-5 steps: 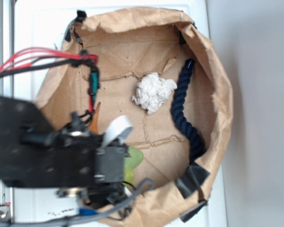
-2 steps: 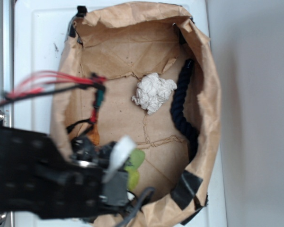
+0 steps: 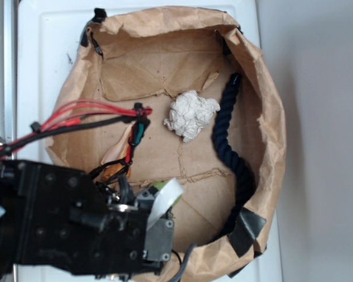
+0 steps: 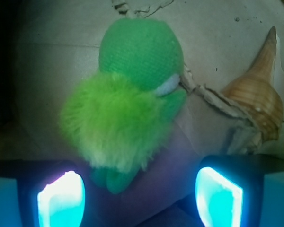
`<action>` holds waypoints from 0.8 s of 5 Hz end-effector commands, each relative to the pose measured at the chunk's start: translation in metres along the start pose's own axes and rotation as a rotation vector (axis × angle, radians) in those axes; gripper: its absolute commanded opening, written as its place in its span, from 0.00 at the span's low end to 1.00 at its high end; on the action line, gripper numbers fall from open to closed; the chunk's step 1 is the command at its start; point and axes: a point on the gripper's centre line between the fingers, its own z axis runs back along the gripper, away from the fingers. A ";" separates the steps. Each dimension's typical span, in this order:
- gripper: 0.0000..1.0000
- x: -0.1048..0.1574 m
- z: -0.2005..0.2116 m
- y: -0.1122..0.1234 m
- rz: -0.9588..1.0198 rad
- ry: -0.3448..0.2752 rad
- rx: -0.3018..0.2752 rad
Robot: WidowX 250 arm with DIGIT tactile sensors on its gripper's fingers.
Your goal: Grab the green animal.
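Observation:
The green animal (image 4: 132,104) is a fuzzy lime-green lump with a smoother green rounded head part, lying on the brown paper floor of the bag. In the wrist view it sits just ahead of my gripper (image 4: 139,196), whose two glowing pads (image 4: 61,198) stand wide apart, open and empty, with the toy's lower end reaching between them. In the exterior view my arm and gripper (image 3: 156,220) cover the toy; only a sliver of green (image 3: 157,185) shows at the bag's lower left.
An orange spiral seashell (image 4: 260,104) lies right of the toy in the wrist view, and above and left of it in the exterior view (image 3: 115,158). A white crumpled paper ball (image 3: 191,114) and a dark blue rope (image 3: 229,147) lie inside the brown paper bag (image 3: 270,135). Red and black cables (image 3: 94,114) cross the left side.
My arm has moved down and right over the bag's lower left, now covering almost all of the green animal. The bag's walls have shifted a little.

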 end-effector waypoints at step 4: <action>1.00 0.051 0.032 -0.012 0.067 -0.080 -0.116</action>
